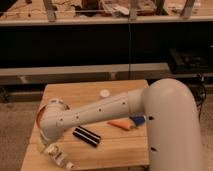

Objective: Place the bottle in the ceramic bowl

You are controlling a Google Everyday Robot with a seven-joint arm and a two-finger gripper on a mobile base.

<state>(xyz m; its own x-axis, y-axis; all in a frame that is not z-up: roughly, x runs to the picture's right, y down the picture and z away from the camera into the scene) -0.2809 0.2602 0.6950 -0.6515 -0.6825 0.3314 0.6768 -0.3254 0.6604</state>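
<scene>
- Bowl at the far left of the table. Only an orange-red arc of rim shows; the rest is hidden behind the arm's bent joint.
- End effector down at the table's near-left corner, below that joint and just above or against the bottle. Open or closed: cannot tell. Contact: cannot tell either.
- Bottle lying flat on the table at the near-left edge, not in the bowl. Long axis diagonal, upper-left to lower-right, with what looks like the cap at the lower-right end.
- Key relation: bottle directly under or just right of the end effector, bowl just beyond it toward the far side. Probably a short lift and carry away from the near edge. Single arm, so no choice of side.
- Likely step: closing in on the grasp. Best grip judged to be across the flat sides, square to the diagonal axis.
- Black block right of the bottle, near but apart, outside the bottle-to-bowl line.
- White cup further back, mid-table, well clear.
- Orange item and blue item side by side under the forearm, well apart from the bottle.
- Arm pose: shoulder housing filling the right side, forearm reaching leftward across the table, folding down sharply at the left joint over the bowl.
</scene>
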